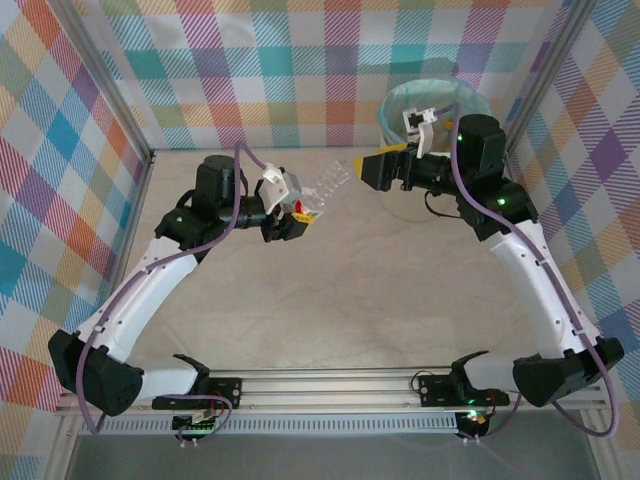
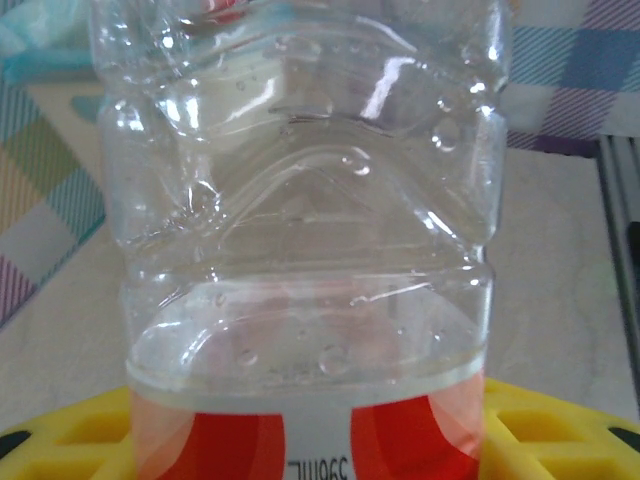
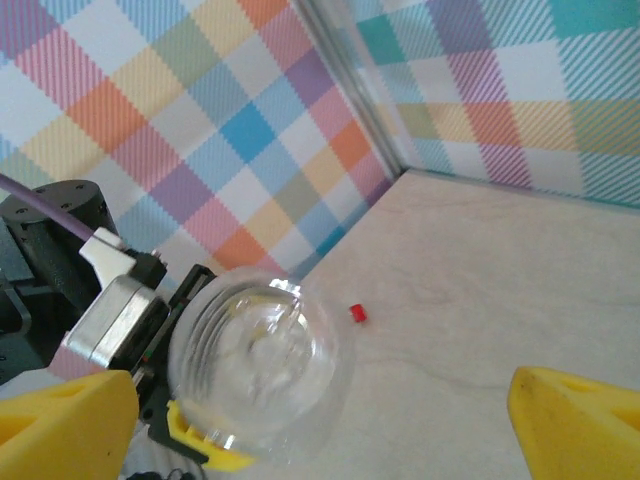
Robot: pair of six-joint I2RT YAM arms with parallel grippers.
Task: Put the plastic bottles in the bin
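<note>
One clear bottle (image 2: 300, 250), red-and-white label (image 2: 230, 445) inverted, clamped by left gripper (image 1: 300, 211); right gripper (image 3: 320, 425) gapes.

Top: high, behind, facing down at table (image 1: 330, 300). Wrist views share clear bottle (image 2: 300, 250): left close, right farther.

My left gripper (image 1: 298, 210) holds a clear, red-labelled plastic bottle (image 1: 320, 188) level; the blue-lined bin (image 1: 393, 106) stands just behind my right gripper (image 1: 370, 168).
</note>
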